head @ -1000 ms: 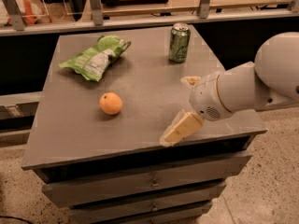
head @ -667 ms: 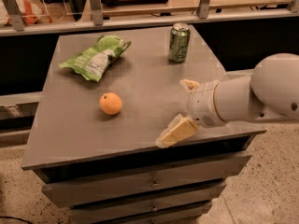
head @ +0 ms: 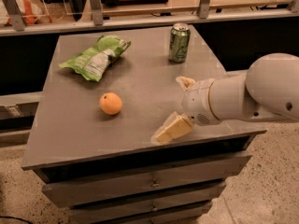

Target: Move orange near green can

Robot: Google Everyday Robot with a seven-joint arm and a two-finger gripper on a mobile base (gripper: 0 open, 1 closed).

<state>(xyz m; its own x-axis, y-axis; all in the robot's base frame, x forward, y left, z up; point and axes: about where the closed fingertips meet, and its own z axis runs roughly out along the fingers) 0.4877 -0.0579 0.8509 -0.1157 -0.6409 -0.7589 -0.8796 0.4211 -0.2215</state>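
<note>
Orange (head: 110, 103) unmoved left of center, green can (head: 179, 42) unmoved at back, hand (head: 168, 108) edged leftward, spread wide

No readable text: green can (head: 179, 43), chip bag (head: 96, 57).

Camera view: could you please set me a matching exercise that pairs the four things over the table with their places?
Things:
1. orange
2. can
3. bag
4. pincer

Places:
A. back right, standing upright
B. front right, open, holding nothing
C. front, left of centre
D. back left, lying flat

Pairs: 1-C, 2-A, 3-D, 4-B
</note>
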